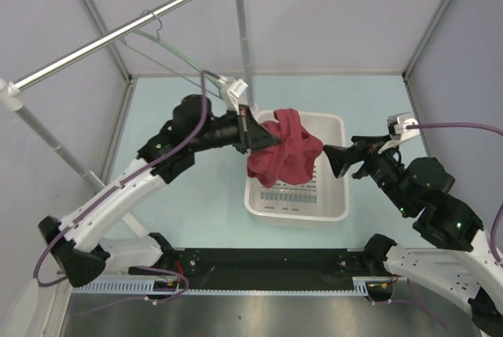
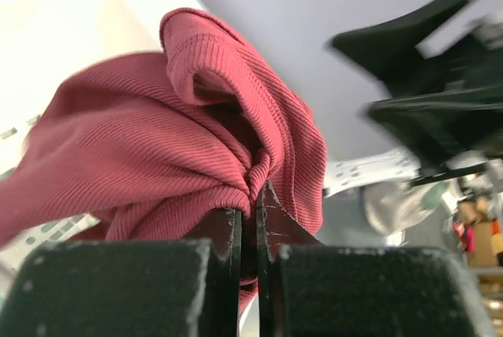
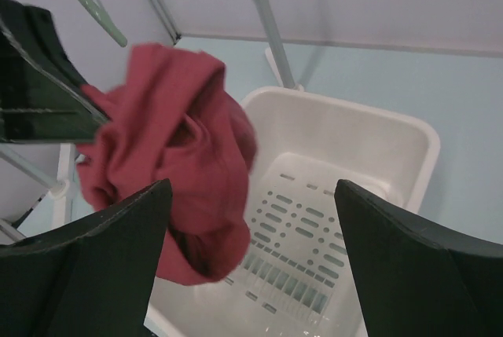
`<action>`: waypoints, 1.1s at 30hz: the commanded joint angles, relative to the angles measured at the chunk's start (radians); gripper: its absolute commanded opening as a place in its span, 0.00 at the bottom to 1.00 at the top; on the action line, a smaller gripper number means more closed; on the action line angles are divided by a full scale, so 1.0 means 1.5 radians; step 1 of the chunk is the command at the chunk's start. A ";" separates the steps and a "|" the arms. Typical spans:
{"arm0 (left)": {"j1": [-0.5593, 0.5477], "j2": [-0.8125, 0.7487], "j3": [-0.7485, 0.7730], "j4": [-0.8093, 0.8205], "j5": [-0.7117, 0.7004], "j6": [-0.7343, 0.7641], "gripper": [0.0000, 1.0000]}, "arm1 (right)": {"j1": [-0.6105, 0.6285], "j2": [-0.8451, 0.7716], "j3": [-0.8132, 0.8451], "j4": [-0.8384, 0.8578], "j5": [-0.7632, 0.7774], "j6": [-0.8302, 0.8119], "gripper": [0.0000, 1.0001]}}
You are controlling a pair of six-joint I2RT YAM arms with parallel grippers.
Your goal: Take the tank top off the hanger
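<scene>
Though clamped in left hand (image 1: 253, 134), sags limp, seemingly light; pinch bunched ribbing of tank top (image 1: 289, 152); right hand (image 1: 330, 156) splayed, empty.

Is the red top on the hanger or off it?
Off. The left gripper holds the tank top bunched; the hanger hangs bare.
</scene>
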 commanded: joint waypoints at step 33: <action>-0.064 -0.336 -0.358 0.087 -0.083 0.031 0.99 | -0.001 -0.127 -0.055 -0.380 0.276 0.613 1.00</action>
